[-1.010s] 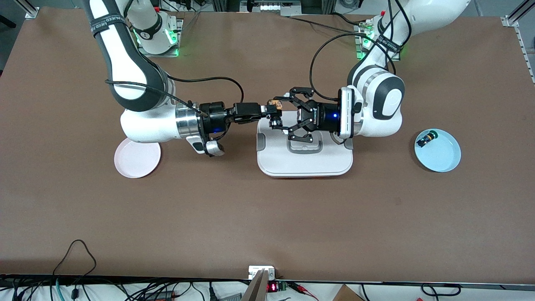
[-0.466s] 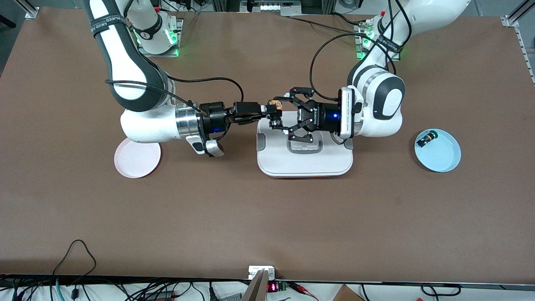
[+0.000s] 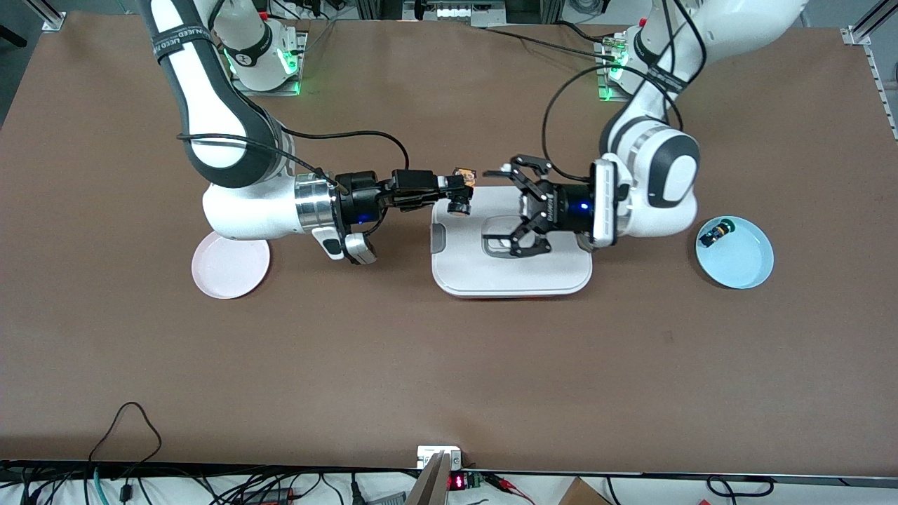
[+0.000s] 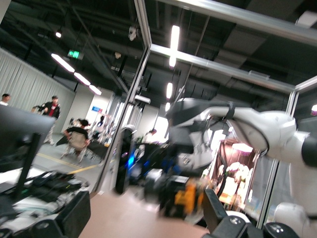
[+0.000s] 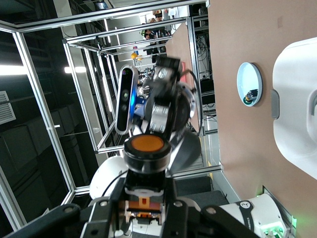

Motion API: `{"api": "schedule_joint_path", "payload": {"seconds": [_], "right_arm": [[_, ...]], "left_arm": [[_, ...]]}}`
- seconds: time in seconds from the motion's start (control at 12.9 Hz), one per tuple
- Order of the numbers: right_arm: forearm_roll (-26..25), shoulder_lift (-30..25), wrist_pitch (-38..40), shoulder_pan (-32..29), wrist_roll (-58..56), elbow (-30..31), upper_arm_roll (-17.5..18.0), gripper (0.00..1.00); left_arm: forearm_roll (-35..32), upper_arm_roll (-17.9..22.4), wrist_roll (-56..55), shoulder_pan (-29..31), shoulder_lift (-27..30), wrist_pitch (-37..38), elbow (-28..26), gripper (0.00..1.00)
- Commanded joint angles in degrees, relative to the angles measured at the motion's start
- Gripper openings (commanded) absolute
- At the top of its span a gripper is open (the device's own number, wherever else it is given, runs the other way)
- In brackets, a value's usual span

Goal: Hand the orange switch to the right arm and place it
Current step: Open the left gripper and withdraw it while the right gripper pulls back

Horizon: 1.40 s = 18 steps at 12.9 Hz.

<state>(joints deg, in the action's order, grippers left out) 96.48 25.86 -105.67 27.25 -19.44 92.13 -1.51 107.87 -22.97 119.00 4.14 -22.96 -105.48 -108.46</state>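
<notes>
A brown table (image 3: 449, 365) carries one white rectangular tray (image 3: 512, 270) and two round plates, one pink (image 3: 231, 265), one pale blue (image 3: 736, 256). Over the tray's edge the right gripper (image 3: 459, 191) clamps the single orange-capped black switch (image 5: 144, 151). The left gripper (image 3: 515, 207) hovers over the tray, fingers spread wide and empty.

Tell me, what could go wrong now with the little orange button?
The right end effector alone pinches the tiny orange switch in the air over the white tray; a weak pinch might drop it. The pink plate lies partly under the right arm, so lowering it there could be awkward. The left end effector, open, hangs close and might bump it.
</notes>
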Motion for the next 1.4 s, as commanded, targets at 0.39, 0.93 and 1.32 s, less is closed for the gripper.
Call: {"api": "schedule_joint_path", "payload": {"seconds": [0.39,0.93,1.32], "right_arm": [[-21.2,-2.74,2.74,-5.89,-2.89,0.59,0.01,0.23],[-58.29,-3.98,12.59,-13.97,-14.9,1.56,0.01,0.23],[-89.14,-3.54,4.72,-14.77,-34.92,4.97,0.1,0.24]], "left_arm": [[-38.2,21.46,1.57,8.42,2.3,7.04,-0.61,1.0],[-82.24,29.92,5.98,9.04,1.86,-4.72,11.67,1.0],[-102.66,29.56,-10.57,7.64,2.39,-4.13,27.66,1.0]]}}
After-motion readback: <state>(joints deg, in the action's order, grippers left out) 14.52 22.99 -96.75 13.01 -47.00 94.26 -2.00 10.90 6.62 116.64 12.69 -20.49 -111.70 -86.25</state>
